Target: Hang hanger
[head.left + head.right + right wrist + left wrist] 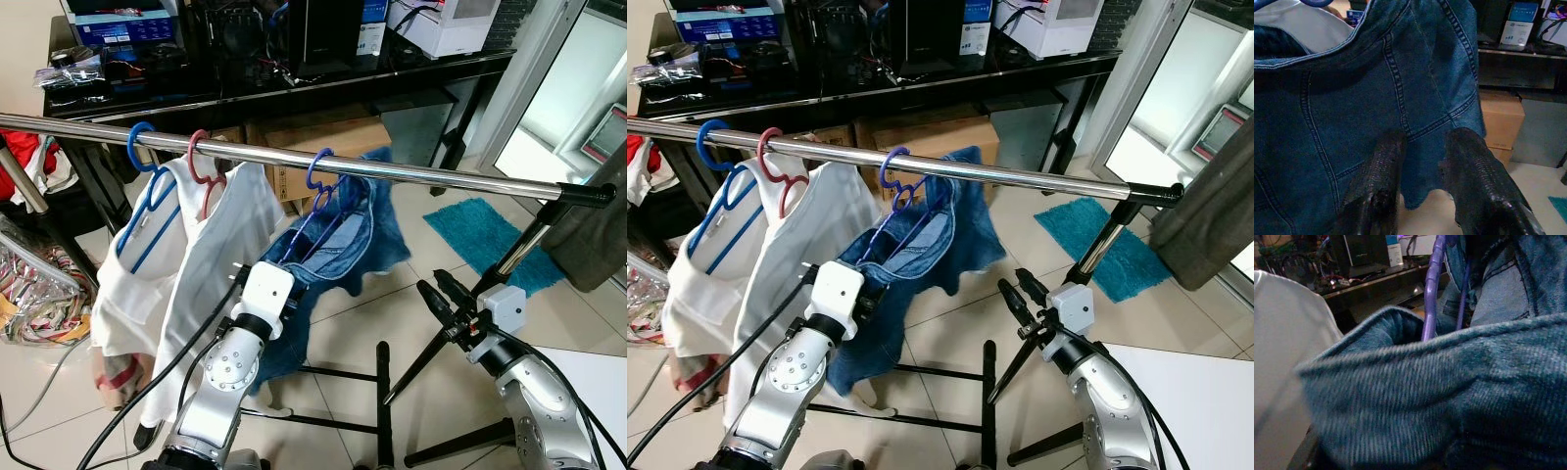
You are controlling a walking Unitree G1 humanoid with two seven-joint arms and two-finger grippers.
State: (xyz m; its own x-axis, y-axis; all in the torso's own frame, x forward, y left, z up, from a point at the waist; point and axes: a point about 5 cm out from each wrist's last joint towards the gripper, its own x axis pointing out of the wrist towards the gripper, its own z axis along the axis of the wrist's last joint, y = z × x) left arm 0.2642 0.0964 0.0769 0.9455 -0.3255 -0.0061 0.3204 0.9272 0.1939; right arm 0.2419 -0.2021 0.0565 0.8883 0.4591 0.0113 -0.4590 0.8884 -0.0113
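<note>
A chrome rail (411, 176) crosses the view. A purple hanger (320, 174) is hooked over it, carrying a blue denim garment (353, 245). My left gripper (284, 269) is at the edge of the denim's upper opening, and the cloth hides its fingers. In the left wrist view the denim (1449, 396) lies close, with the purple hanger (1431, 298) rising behind it. My right gripper (438, 286) stands open to the right of the denim and below the rail, touching nothing. In the right wrist view its fingers (1381, 171) point at the denim (1352, 98) with empty space between them.
A blue hanger (142, 147) and a pink hanger (199, 157) each hold a white garment (157, 284) at the rail's left. Behind stand a black desk (411, 73) and a cardboard box (323, 137). The rack's black legs (382, 382), a teal rug (490, 235) and a grey garment (593, 235) are nearby.
</note>
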